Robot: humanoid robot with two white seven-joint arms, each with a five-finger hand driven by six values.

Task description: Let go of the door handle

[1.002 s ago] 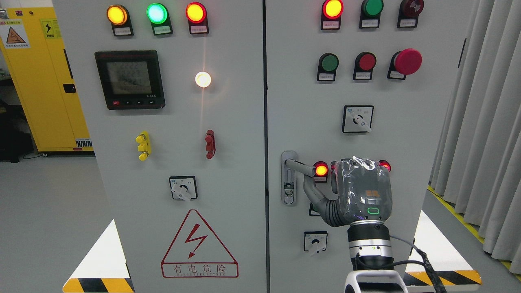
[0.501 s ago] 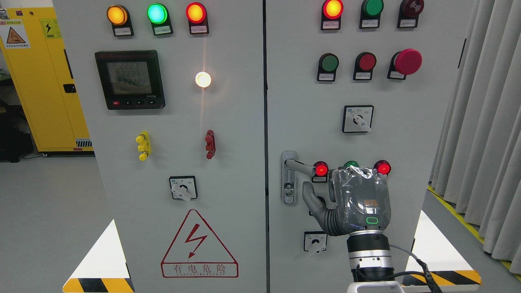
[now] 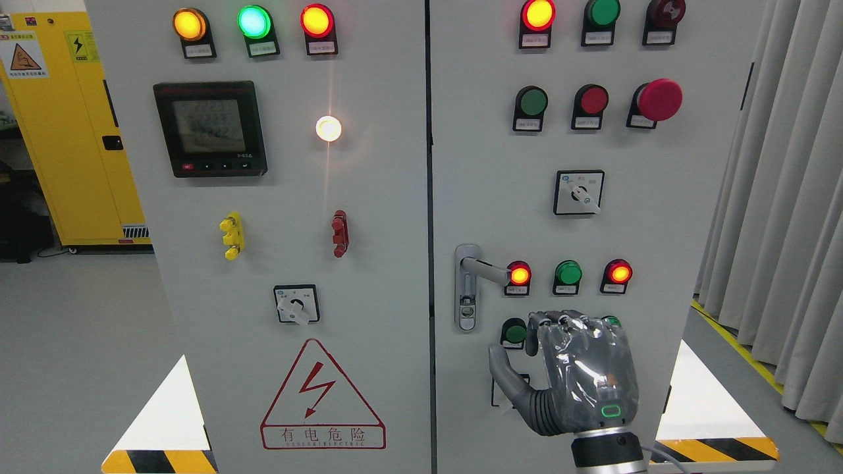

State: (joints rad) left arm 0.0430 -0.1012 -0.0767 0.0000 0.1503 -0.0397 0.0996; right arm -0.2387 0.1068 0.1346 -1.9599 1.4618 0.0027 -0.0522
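Note:
The silver lever door handle (image 3: 485,268) sticks out to the right from its lock plate (image 3: 467,309) at the left edge of the right cabinet door (image 3: 658,217). My right hand (image 3: 556,345), grey and wrapped in clear film, hangs well below the handle, in front of the lower buttons. Its thumb (image 3: 502,368) is spread to the left and its fingers are relaxed, holding nothing. There is a clear gap between hand and handle. The left arm does not show.
The right door carries lit red lamps (image 3: 519,274), a green button (image 3: 568,272), rotary switches (image 3: 579,192) and a big red stop button (image 3: 660,99). The left door (image 3: 369,276) has a meter (image 3: 209,128). A grey curtain (image 3: 784,197) hangs at right, a yellow cabinet (image 3: 72,131) at left.
My right hand let go of the handle and dropped downward, away from it; the thumb came off the lever. The three lamps beside the handle are now uncovered.

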